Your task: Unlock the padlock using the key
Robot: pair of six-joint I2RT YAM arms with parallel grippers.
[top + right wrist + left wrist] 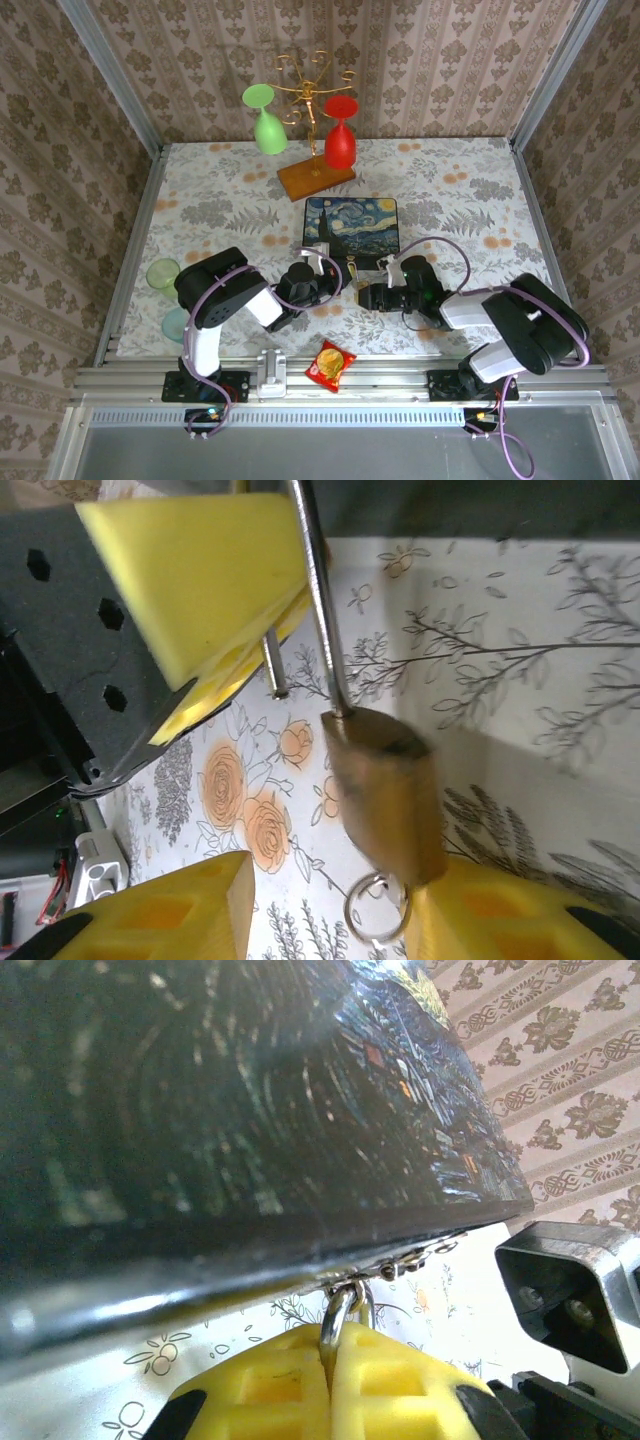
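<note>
Left claw (335, 1360): clamped on the silver shackle (340, 1310), holding the padlock (385, 790) above the cloth (560, 680), just near of the painted box (250, 1110).
Right claw (335, 890): pads apart, astride the lower end of the brass body; right pad (500, 920) touching it, or nearly so.
Key: blade hidden; ring (375, 915) hanging at the body's base, so probably seated in the keyhole.
Lock state: short leg (272, 665) apparently free of the body, so likely sprung.
Step in hand: open the right claw and back away from the unlocked padlock, with no sideways pull.
Care: firm left grip so the body cannot swing; check for release before letting go.
</note>
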